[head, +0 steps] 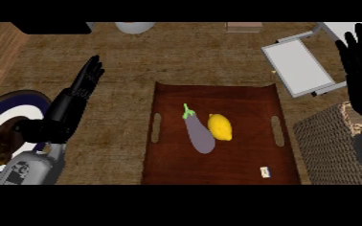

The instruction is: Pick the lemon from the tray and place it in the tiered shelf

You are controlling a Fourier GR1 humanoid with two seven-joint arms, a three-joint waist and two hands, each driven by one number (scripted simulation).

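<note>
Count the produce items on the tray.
2: a lemon at the middle of the brown tray, and an eggplant lying touching its left side. None looks hidden.

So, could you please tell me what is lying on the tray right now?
On the tray lie a lemon, an eggplant beside it and a small tag; nothing is covered.

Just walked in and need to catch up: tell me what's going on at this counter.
Nothing is being handled yet. The lemon lies on the brown tray, right beside an eggplant. The left hand is open over the counter, left of the tray, holding nothing. The right hand is open at the view's right edge, fingers up, near the grey tiered shelf, which sits beyond the tray's far right corner. The lemon has not been picked up.
</note>
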